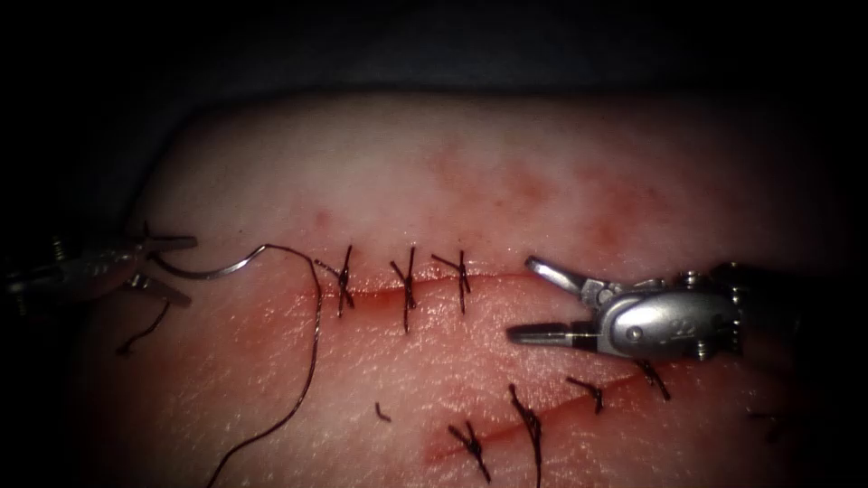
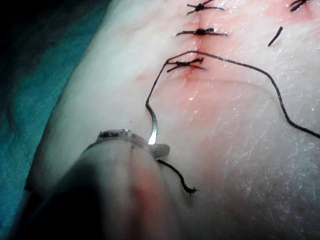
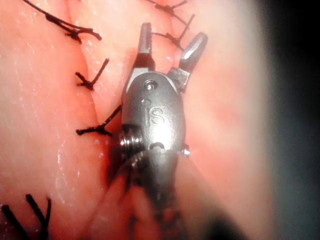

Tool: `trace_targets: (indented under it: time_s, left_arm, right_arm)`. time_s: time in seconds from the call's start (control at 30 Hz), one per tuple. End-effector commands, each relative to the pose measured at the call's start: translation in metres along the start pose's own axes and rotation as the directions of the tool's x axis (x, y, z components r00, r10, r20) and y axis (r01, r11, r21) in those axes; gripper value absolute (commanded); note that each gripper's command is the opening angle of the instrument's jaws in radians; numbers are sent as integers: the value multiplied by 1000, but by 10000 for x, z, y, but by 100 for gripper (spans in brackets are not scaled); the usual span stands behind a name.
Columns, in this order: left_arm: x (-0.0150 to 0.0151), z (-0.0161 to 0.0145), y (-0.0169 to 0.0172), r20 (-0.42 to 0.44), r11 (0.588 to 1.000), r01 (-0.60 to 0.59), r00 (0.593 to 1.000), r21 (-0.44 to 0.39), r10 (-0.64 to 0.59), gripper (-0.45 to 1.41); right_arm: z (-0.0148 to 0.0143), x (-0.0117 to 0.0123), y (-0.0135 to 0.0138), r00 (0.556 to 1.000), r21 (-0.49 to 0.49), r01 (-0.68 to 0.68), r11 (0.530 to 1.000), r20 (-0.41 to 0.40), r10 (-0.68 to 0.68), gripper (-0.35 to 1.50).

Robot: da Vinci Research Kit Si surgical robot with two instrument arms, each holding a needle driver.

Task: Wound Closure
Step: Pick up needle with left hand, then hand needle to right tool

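My left steel needle driver point(image 1: 158, 265) sits at the far left, off the cut's left end; jaws look parted w/ the curved silver needle point(image 1: 210, 269) between them near its tip end, though I can't be sure the grip is firm. Needle lies free above the pale pork tissue point(image 1: 506, 172), long axis running right toward the stitched cut point(image 1: 434, 287). Dark thread point(image 1: 316, 343) trails down from its swaged end. My right steel needle driver point(image 1: 532, 300) is wide open, holding nothing, at the cut's right end — farther from the needle.
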Motion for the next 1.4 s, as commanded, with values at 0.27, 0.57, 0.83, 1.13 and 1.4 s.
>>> trace_targets:
  time_s: [0.27,0.57,0.83,1.13,1.4]
  left_arm:
    - [-11,23,-18,48,999,-23,999,-33,25,-45]
    - [26,26,-16,9,997,-66,998,30,65,-45]
    - [126,17,-14,-113,955,-67,988,291,104,-45]
    - [269,46,0,-280,931,-151,927,333,250,-45]
    - [355,134,-14,-313,934,-210,901,290,300,-45]
  right_arm:
    - [9,7,-1,1000,5,-21,1000,-2,21,140]
    - [1,33,-5,994,10,-111,994,-2,111,126]
    - [-9,85,-12,798,-191,-596,780,-29,603,126]
    - [-48,143,-6,716,-295,-681,670,-73,694,125]
    - [-90,156,3,683,-372,-696,613,-80,726,116]
